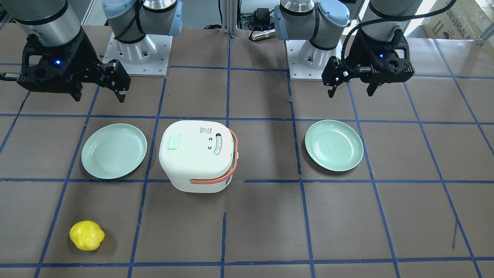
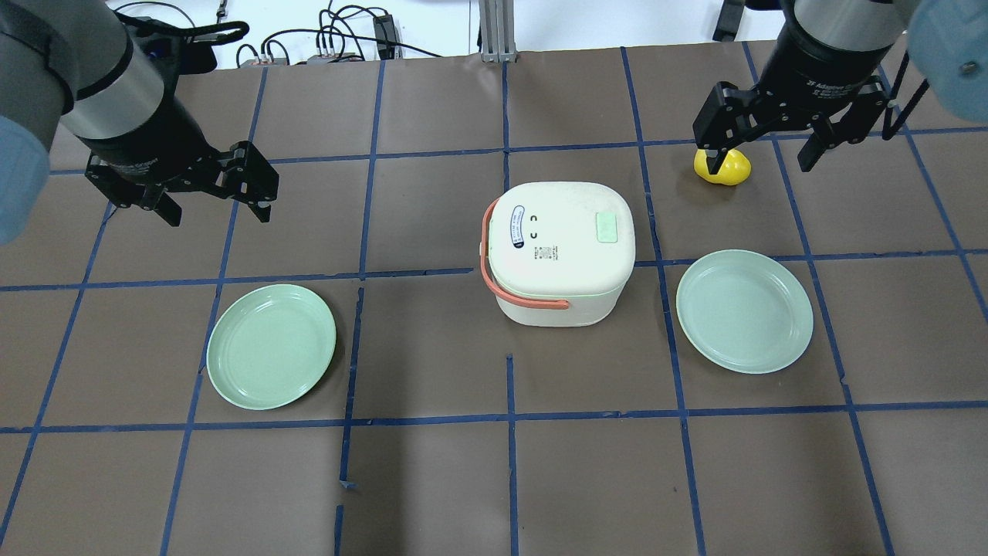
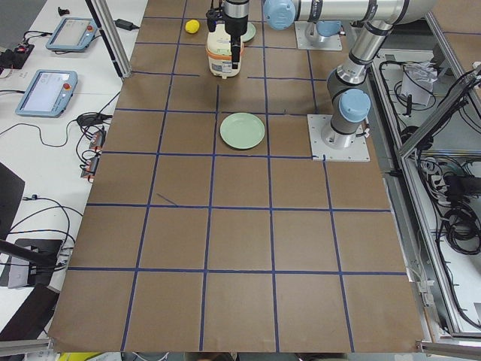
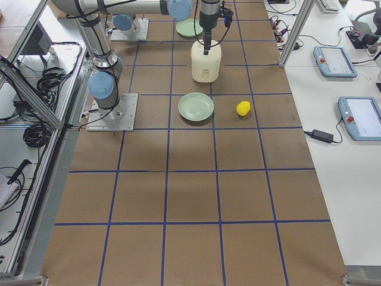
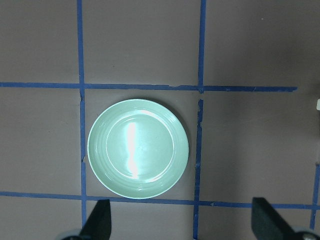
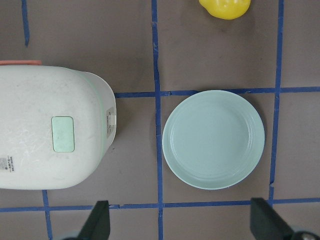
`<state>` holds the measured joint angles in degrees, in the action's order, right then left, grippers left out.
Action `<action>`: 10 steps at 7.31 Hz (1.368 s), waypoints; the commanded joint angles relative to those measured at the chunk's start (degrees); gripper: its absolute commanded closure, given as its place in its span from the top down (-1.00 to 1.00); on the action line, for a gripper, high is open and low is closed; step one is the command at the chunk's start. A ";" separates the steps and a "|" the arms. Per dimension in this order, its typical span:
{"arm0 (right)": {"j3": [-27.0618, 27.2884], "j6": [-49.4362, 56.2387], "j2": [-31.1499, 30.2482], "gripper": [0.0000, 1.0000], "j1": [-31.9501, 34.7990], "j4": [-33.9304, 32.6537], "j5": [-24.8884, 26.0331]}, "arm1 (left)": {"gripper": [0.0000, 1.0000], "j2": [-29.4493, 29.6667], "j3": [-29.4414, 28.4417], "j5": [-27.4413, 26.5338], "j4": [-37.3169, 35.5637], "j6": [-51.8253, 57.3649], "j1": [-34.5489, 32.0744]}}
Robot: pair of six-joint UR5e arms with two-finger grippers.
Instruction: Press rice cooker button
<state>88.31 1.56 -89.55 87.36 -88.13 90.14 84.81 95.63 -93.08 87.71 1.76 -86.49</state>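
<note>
My right claw (image 2: 760, 162) and left claw (image 2: 218, 214) both hang released, up top. The rice cooker (image 2: 559, 247) sits mid-frame, button (image 2: 608, 228) on its lid's right. If I land off-center I'd probably just shove it, 0 presses.

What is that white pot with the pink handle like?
The rice cooker is a rounded, cream-white box, seemingly plastic, lid shut. A pale green button sits on the lid, with an oval label opposite. Its salmon handle is folded down round the body. It stands upright on the brown table, between one green plate and another, touching neither.
</note>
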 commanded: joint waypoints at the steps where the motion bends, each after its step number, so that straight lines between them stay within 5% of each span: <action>1: 0.02 0.11 -0.01 1.00 0.00 -0.02 0.03 | 1.00 0.00 0.00 0.00 0.00 0.00 0.00; 6: -0.77 0.02 0.95 0.88 0.00 -3.33 -1.02 | 1.00 0.00 0.00 0.00 0.00 0.00 0.00; 7: -0.51 0.80 1.04 -0.31 0.00 -6.93 -0.85 | 1.00 0.00 0.00 0.00 0.09 0.00 0.00; 8: -0.68 0.81 1.39 -0.88 0.09 -6.88 -0.76 | 1.00 0.00 0.00 0.00 0.00 0.00 0.00; 10: -0.86 0.81 3.31 -0.85 1.57 -6.26 -1.63 | 1.00 0.00 0.00 0.00 0.00 0.00 0.00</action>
<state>87.55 2.34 -87.43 87.92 -94.54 89.12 84.81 95.63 -93.08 87.72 1.76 -86.48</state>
